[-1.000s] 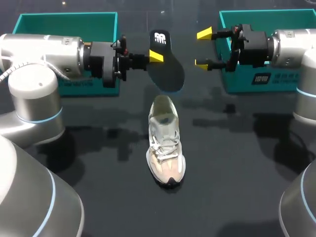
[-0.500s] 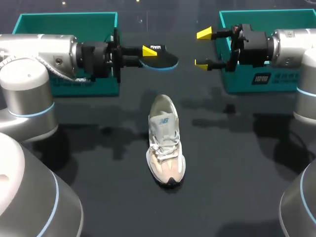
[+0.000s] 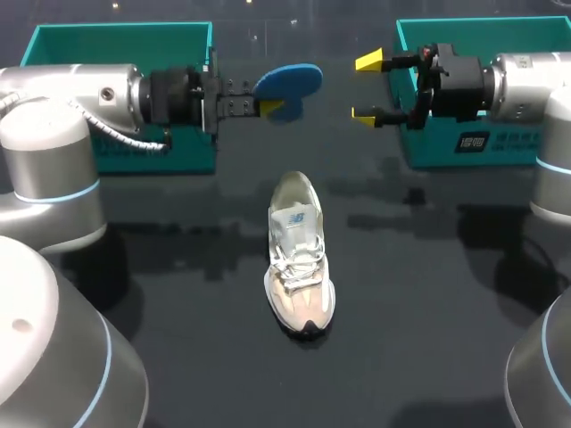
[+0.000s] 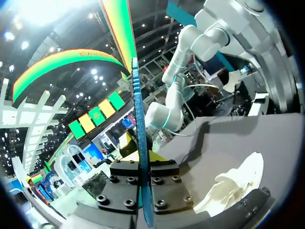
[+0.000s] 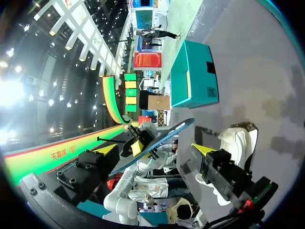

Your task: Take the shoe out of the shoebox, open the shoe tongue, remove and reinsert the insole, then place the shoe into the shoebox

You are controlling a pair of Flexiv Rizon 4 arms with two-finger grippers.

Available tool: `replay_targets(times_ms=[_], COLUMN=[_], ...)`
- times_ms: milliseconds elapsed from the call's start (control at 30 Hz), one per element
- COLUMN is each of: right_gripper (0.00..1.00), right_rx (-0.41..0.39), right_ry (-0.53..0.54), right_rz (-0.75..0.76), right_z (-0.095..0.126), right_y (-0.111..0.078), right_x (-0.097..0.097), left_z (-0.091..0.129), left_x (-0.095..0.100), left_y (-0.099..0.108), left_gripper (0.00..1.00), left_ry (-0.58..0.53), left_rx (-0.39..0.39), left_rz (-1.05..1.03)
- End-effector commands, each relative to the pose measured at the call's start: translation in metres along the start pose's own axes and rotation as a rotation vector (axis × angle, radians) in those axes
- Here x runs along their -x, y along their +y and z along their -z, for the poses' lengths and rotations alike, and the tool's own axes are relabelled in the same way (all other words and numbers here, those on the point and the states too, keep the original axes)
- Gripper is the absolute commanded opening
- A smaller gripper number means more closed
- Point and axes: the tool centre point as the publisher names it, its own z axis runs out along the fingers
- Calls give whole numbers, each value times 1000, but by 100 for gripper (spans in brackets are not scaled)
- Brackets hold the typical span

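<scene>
The shoe [image 3: 301,259] lies on its sole on the table [image 3: 428,294], nearest of all, with its toe toward the robot, its heel opening away, and nothing touching it. The insole is out, so I judge the removal half of that step done and reinsertion next.

Beyond the shoe's heel and a little to its left, the left gripper [image 3: 270,100] holds the insole [image 3: 287,82] up in the air, well above the table. The fingers are clamped on one long edge of it, and in the left wrist view it runs edge-on between them. Its blue underside shows from above, so the next move probably calls for turning it over and lining it up lengthwise with the shoe before easing one end down into the opening — perhaps with the other arm steadying the shoe.

Beyond the heel to the right, the right gripper [image 3: 366,87] hangs with its fingers wide apart, holding and touching nothing.

Farthest off stand two teal boxes — the left shoebox [image 3: 116,40] and the right shoebox [image 3: 482,36] — each behind its own arm.
</scene>
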Motion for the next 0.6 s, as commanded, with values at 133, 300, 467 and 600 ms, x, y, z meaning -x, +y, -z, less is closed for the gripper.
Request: replay_targets(times_ms=[133,300,467,600], right_gripper=[100,100,100,100], right_rx=[0,0,0,0], right_ry=[-3,-3,-3,-3], right_rz=[-1,-1,-1,-1], right_z=[-1,-1,-1,-1], right_y=[0,0,0,0], right_x=[0,0,0,0], left_z=[1,1,4,3], left_x=[-5,-5,2,10], left_y=[-14,-14,-8,-4], left_gripper=[0,0,0,0], left_ry=[-32,-32,-43,-31], left_rx=[127,127,110,123], left_rz=[475,475,798,1130])
